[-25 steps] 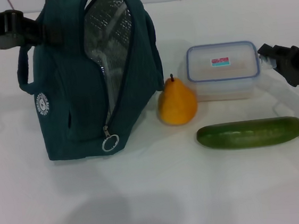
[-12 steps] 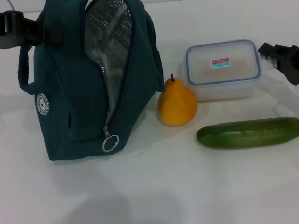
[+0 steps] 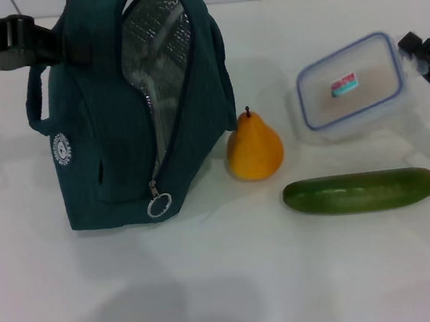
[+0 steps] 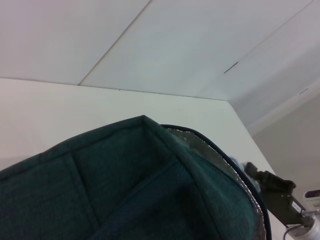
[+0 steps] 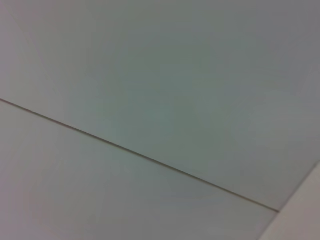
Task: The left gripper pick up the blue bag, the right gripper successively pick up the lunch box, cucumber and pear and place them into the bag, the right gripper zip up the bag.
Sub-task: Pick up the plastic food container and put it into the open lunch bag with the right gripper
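Gripping lunch box (image 3: 350,89), right pincer (image 3: 420,59) | sticker writing unreadable | left pincer (image 3: 53,46) grasping blue bag (image 3: 112,133)

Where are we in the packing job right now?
Done: the left gripper holds the blue bag upright, unzipped. In hand: the right gripper has the lunch box lifted and tilted off the table. Left: box into the bag, then the cucumber and pear, then zipping.
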